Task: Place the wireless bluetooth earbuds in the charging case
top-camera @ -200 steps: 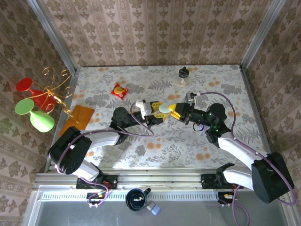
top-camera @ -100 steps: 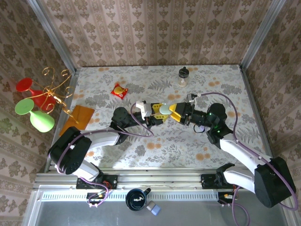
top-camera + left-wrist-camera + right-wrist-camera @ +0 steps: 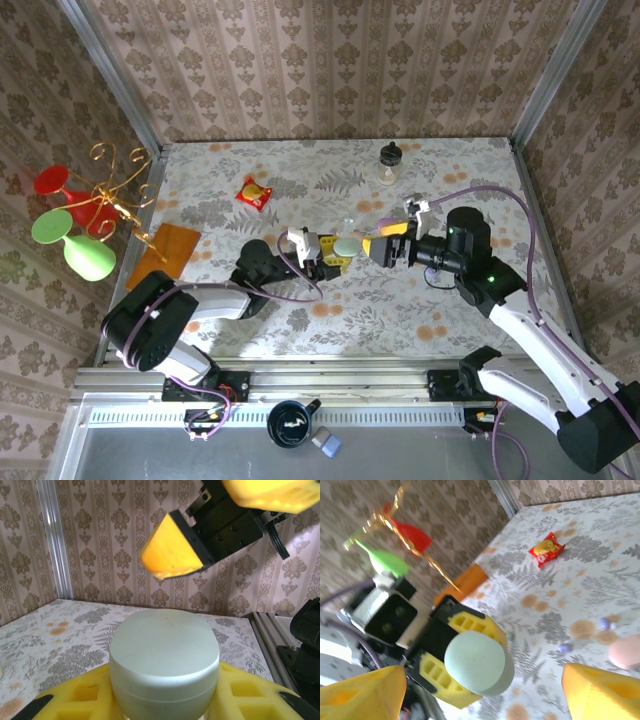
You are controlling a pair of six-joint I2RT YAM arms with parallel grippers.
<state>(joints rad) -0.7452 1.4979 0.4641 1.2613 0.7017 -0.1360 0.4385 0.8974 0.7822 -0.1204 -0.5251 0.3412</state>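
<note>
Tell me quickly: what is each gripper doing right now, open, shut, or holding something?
Left gripper: shut on the pale green charging case.
Right gripper: open, holding nothing.

The case (image 3: 164, 655) sits between the fingers of the left pincer (image 3: 338, 252). The right pincer (image 3: 378, 243) faces it, fingers spread to either side and clear of it. On the table (image 3: 450, 300) ahead of the right pincer lie two earbuds (image 3: 604, 624), with a second case (image 3: 625, 652) just beside them and a packet (image 3: 547, 545) farther on. A bottle (image 3: 389, 163) stands behind the right pincer.
</note>
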